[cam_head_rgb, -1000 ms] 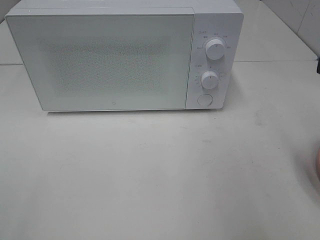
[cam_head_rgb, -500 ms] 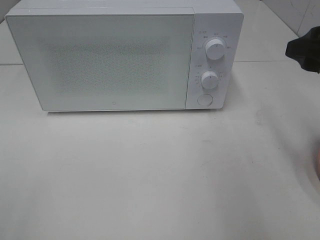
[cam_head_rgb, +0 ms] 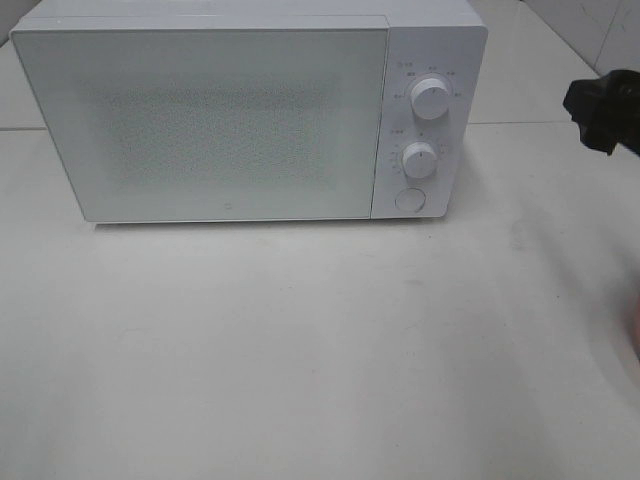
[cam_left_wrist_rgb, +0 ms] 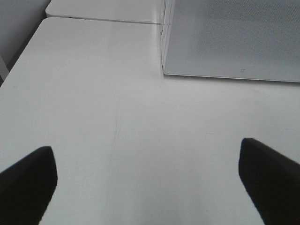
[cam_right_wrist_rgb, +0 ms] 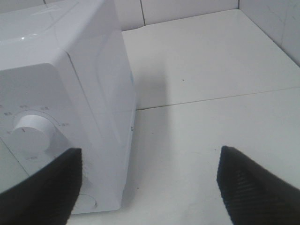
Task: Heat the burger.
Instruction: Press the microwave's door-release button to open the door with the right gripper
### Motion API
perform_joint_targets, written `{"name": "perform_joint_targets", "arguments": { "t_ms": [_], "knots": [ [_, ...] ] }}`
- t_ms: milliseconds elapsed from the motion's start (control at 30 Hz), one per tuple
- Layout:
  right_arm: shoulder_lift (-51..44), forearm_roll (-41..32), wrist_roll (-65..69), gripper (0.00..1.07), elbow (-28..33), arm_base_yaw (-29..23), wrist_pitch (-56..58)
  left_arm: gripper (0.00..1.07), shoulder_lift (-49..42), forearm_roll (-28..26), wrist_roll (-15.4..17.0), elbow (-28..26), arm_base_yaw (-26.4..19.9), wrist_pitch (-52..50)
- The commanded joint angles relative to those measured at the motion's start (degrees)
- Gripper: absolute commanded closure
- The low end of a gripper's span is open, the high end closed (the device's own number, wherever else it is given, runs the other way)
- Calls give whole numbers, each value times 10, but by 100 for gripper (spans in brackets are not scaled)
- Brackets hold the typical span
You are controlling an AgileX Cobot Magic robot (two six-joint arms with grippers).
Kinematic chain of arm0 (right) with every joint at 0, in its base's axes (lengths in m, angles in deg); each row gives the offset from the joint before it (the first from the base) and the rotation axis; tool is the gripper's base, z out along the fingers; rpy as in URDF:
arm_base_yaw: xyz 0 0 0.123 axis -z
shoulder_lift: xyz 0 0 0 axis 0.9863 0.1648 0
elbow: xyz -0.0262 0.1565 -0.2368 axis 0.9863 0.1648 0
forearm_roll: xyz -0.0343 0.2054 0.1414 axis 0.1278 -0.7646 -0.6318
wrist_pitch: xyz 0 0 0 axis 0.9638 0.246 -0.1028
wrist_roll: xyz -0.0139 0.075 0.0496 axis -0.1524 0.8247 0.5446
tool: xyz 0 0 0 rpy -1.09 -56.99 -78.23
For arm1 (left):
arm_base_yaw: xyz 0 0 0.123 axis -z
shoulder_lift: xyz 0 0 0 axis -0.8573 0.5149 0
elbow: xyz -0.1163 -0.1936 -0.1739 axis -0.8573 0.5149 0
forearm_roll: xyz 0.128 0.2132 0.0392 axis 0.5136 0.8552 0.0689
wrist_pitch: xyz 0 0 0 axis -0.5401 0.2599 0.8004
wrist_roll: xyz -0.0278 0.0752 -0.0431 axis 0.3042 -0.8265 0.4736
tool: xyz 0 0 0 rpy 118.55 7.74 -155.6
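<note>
Both stand released, grasping nothing: the left claw (cam_left_wrist_rgb: 147, 187) above the surface (cam_left_wrist_rgb: 93, 93) before the shut microwave (cam_head_rgb: 230, 120), the right claw (cam_right_wrist_rgb: 147, 187) off its dial (cam_right_wrist_rgb: 30, 133) side.

A shut white microwave (cam_head_rgb: 230, 120) stands on the tabletop (cam_head_rgb: 300, 350), its door (cam_left_wrist_rgb: 234, 37) ahead of the left jaws, its dials (cam_head_rgb: 430, 98) and button (cam_head_rgb: 409, 199) near the right jaws.

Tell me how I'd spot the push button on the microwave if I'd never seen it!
Find the big white microwave on the white table. Its right side has a control panel with two knobs, one above the other. The button sits under the lower knob: it is flat and plain, while both knobs stick out and have marks around them.
</note>
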Motion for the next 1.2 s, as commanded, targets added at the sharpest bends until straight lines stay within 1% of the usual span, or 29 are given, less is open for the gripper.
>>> {"name": "perform_joint_targets", "arguments": {
  "t_ms": [33, 100, 200, 233, 267, 300, 367, 400, 433, 467, 500, 533, 567, 600, 633, 667, 700, 733, 767, 833, 867, 900, 967, 1000, 1033, 1100, 1133, 1200],
  "knots": [
    [6, -26, -25, 31, 27, 0, -60, 6, -13, -1, -1, 1, 2, -6],
    [18, -63, -56, 31, 54, -34, -125, 6, -13, -1, -1, 1, 2, -6],
    [23, -72, -62, 31, 60, -49, -136, 6, -13, -1, -1, 1, 2, -6],
    [36, -96, -66, 31, 64, -84, -150, 6, -13, -1, -1, 1, 2, -6],
    [43, -107, -73, 31, 64, -98, -150, 6, -13, -1, -1, 1, 2, -6],
    [43, -107, -73, 31, 64, -98, -150, 6, -13, -1, -1, 1, 2, -6],
    [80, -156, -131, 31, 64, -159, -170, 6, -13, -1, -1, 1, 2, -6],
    [80, -156, -131, 31, 64, -159, -170, 6, -13, -1, -1, 1, 2, -6],
    [88, -169, -143, 31, 64, -173, -179, 6, -13, -1, -1, 1, 2, -6],
    [107, -206, -172, 31, 64, -202, -207, 6, -13, -1, -1, 1, 2, -6],
    [107, -206, -172, 31, 64, -202, -207, 6, -13, -1, -1, 1, 2, -6],
    [115, -225, -186, 31, 64, -213, -219, 6, -13, -1, -1, 1, 2, -6],
    [130, -257, -210, 31, 64, -237, -249, 6, -13, -1, -1, 1, 2, -6],
    [130, -257, -210, 31, 64, -237, -249, 6, -13, -1, -1, 1, 2, -6],
    [139, -274, -222, 31, 64, -250, -263, 6, -13, -1, -1, 1, 2, -6],
    [156, -306, -241, 31, 64, -276, -289, 6, -13, -1, -1, 1, 2, -6],
    [156, -306, -241, 31, 64, -276, -289, 6, -13, -1, -1, 1, 2, -6],
    [174, -343, -260, 31, 64, -305, -317, 6, -13, -1, -1, 1, 2, -6],
    [174, -343, -260, 31, 64, -305, -317, 6, -13, -1, -1, 1, 2, -6],
    [196, -379, -270, 31, 64, -342, -350, 6, -13, -1, -1, 1, 2, -6],
    [196, -379, -270, 31, 64, -342, -350, 6, -13, -1, -1, 1, 2, -6],
    [213, -387, -270, 31, 64, -361, -360, 6, -13, -1, -1, 1, 2, -6],
    [221, -392, -270, 31, 64, -370, -364, 6, -13, -1, -1, 1, 2, -6],
    [235, -402, -270, 31, 61, -388, -369, 6, -13, -1, -1, 1, 2, -6],
    [235, -402, -270, 31, 61, -388, -369, 6, -13, -1, -1, 1, 2, -6],
    [254, -408, -269, 31, 61, -408, -379, 6, -13, -1, -1, 1, 2, -6],
    [254, -408, -269, 31, 61, -408, -379, 6, -13, -1, -1, 1, 2, -6],
    [261, -418, -265, 31, 61, -425, -380, 6, -13, -1, -1, 1, 2, -6]
  ]
}}
